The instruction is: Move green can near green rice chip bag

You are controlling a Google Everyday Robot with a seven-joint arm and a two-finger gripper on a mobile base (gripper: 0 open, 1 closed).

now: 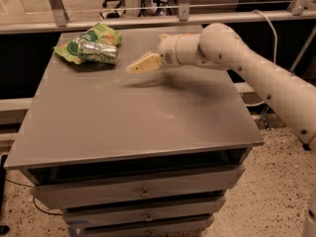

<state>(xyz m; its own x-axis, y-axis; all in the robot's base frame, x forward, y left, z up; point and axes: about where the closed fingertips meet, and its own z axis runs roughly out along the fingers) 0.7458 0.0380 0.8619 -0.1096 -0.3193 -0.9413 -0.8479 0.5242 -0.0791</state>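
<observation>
The green can (98, 52) lies on its side at the far left of the grey cabinet top (148, 117). It rests against the front edge of the green rice chip bag (92, 36), touching it. My gripper (143, 63) hovers a little above the cabinet top, to the right of the can and apart from it. It points left toward the can and holds nothing that I can see. My white arm (237, 58) reaches in from the right.
The cabinet has drawers (143, 191) in its front. A metal rail (148, 19) runs behind the far edge. A cable (269, 28) hangs at the back right. Speckled floor (276, 181) lies to the right.
</observation>
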